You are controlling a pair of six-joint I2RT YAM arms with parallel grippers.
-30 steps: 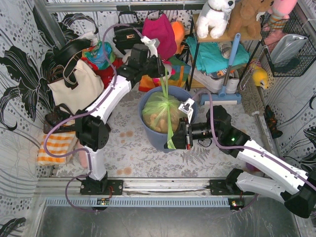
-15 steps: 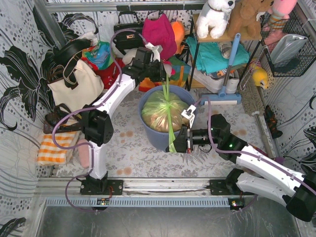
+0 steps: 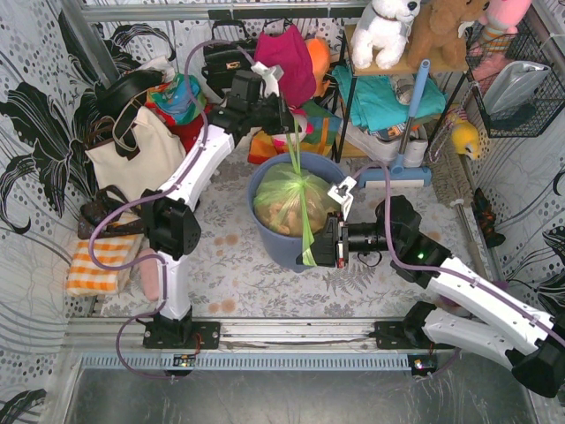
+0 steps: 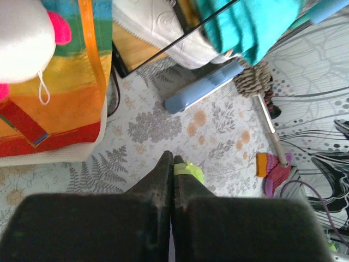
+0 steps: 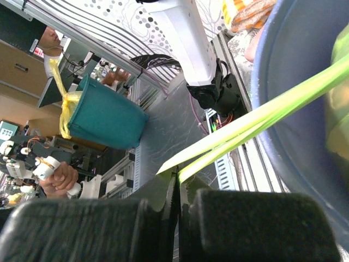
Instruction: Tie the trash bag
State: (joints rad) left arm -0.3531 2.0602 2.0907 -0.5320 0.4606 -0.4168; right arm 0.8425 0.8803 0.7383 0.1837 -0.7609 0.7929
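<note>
The trash bag (image 3: 281,196), thin light-green plastic with brown paper showing through, sits in the round blue bin (image 3: 265,243) at mid-table. Two green strips run from its gathered top. One strip (image 3: 294,155) rises to my left gripper (image 3: 290,126), behind the bin and shut on its end; a bit of green plastic (image 4: 190,170) pokes out beside the closed left gripper (image 4: 173,161). The other strip (image 3: 306,231) is drawn down over the bin's front rim to my right gripper (image 3: 311,256). In the right wrist view the right gripper (image 5: 178,177) pinches that taut strip (image 5: 262,117) next to the bin wall (image 5: 297,109).
A cream tote bag (image 3: 132,155) stands at the left, an orange striped towel (image 3: 101,261) below it. Behind the bin are bright bags (image 3: 282,53), a shelf with teal cloth (image 3: 388,93) and a blue-handled mop (image 3: 408,115). A wire basket (image 3: 516,79) hangs at the right.
My left gripper dipped toward the bin and came back up and rearward. The right gripper shifted slightly at the bin's front. Both strips stay held and taut.
</note>
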